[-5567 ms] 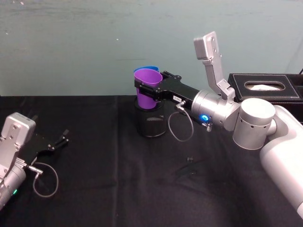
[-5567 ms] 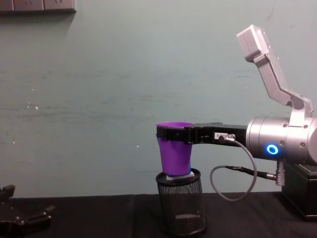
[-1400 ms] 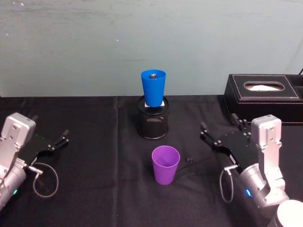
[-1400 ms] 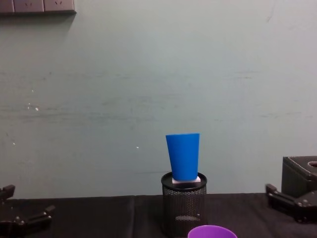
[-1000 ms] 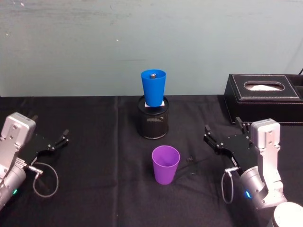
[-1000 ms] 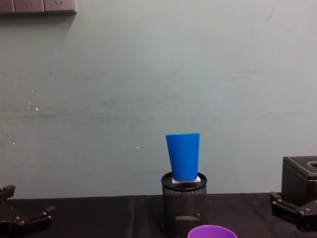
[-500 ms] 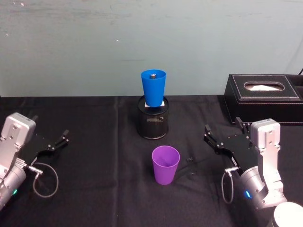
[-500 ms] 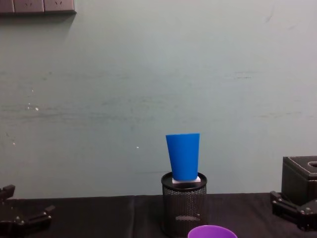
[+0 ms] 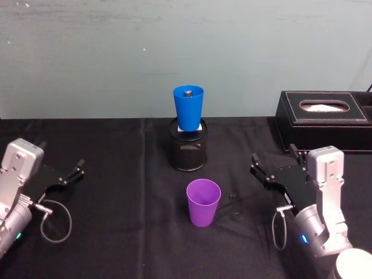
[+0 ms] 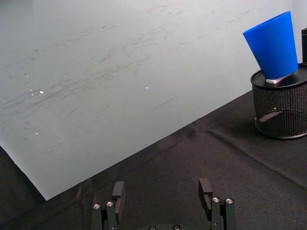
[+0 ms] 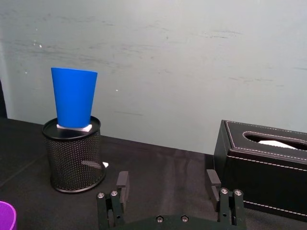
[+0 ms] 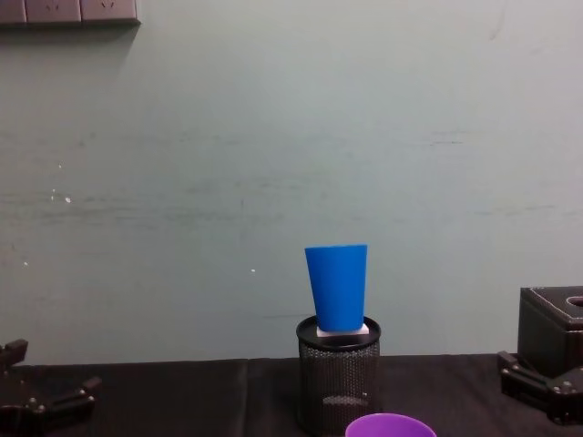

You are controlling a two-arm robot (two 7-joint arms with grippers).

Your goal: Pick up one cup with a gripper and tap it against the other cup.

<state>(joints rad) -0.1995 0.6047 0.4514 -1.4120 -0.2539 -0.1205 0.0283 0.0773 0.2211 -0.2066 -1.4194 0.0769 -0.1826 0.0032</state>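
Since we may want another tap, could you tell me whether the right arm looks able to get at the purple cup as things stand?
Probably yes. The purple cup stands upright and alone on the black cloth, and the right gripper, open, has only bare cloth between them.

L gripper (image 9: 74, 172) & R gripper (image 9: 273, 165) agape, empty

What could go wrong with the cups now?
1. The blue cup stands high up on a mesh holder, on a small white block. A bump could knock it off.
2. The purple cup stands alone on the black cloth, open side up. It looks light, so a clumsy grab by the open right end effector might tip it over.
3. The tissue box is close to the right arm, which could brush it.
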